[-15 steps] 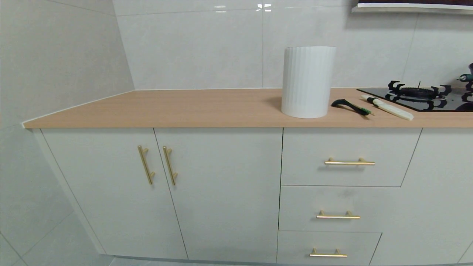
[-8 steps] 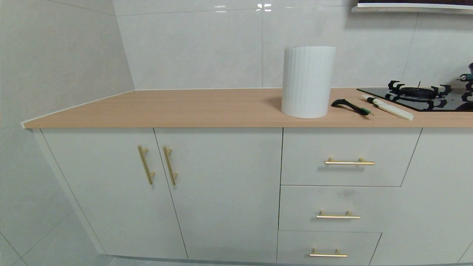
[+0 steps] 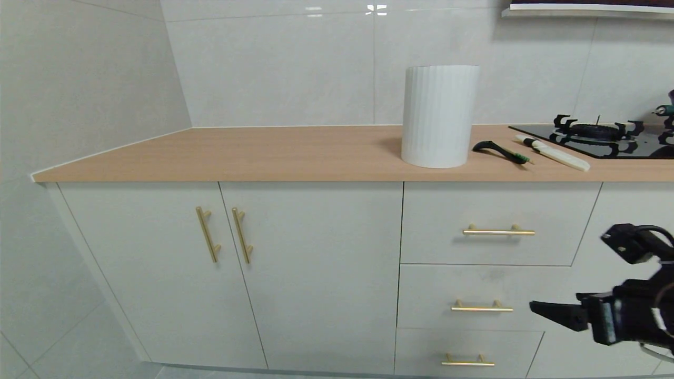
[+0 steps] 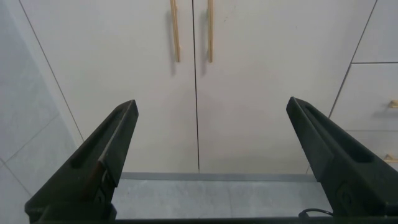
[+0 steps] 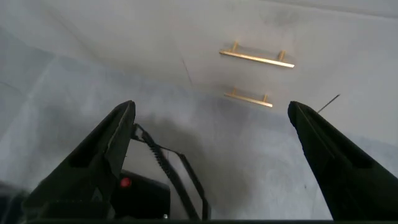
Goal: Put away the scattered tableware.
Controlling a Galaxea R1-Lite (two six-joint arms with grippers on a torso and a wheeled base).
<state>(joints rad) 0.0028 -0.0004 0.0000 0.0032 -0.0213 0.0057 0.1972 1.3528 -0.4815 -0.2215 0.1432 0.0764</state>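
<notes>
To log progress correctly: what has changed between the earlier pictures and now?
The right end effector came into the head view at the lower right, open, before the drawers. Nothing was taken hold of. The white container, black tool and white tool on the counter stayed in place.

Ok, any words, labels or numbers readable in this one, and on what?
None can be read. The white ribbed container, the black-handled tool and the white utensil on the counter show no print; the cabinet doors and drawers are plain.
</notes>
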